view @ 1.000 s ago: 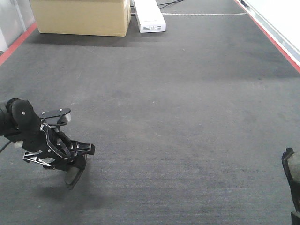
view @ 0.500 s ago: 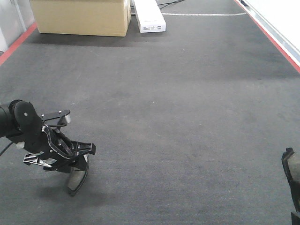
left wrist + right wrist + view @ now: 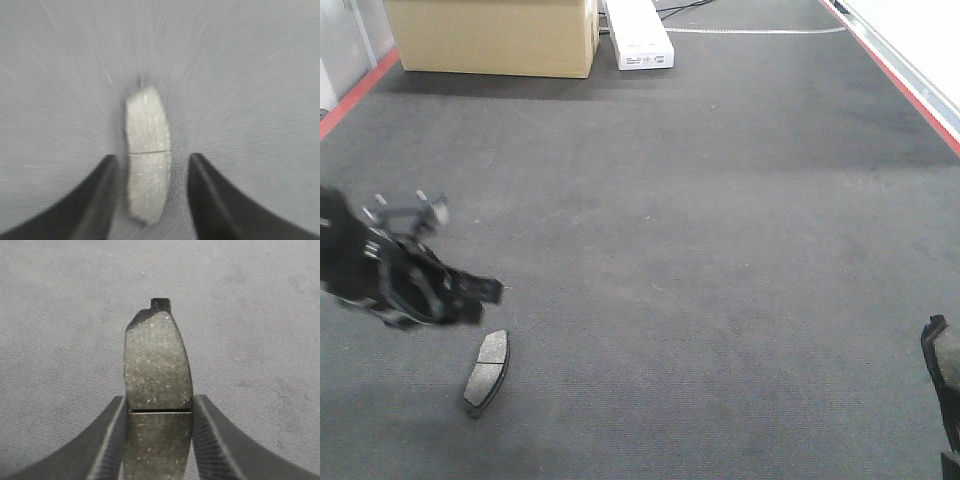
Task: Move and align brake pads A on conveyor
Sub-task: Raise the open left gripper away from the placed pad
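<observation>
One grey brake pad (image 3: 486,372) lies flat on the dark conveyor belt (image 3: 720,200) at the near left. My left gripper (image 3: 470,302), blurred by motion, hovers just above and to the left of it. In the left wrist view that pad (image 3: 146,150) sits on the belt between the open gripper (image 3: 153,159) fingers, with a gap on each side. My right gripper (image 3: 159,401) is shut on a second brake pad (image 3: 157,360), clamped at its groove and held above the belt. In the front view that gripper (image 3: 942,400) shows only at the bottom right edge.
A cardboard box (image 3: 490,35) and a white carton (image 3: 638,35) stand at the belt's far end. Red strips run along the left edge (image 3: 350,95) and the right edge (image 3: 910,85).
The left gripper opened and let the brake pad go onto the belt, then lifted up and to the left. The right gripper has not moved.
</observation>
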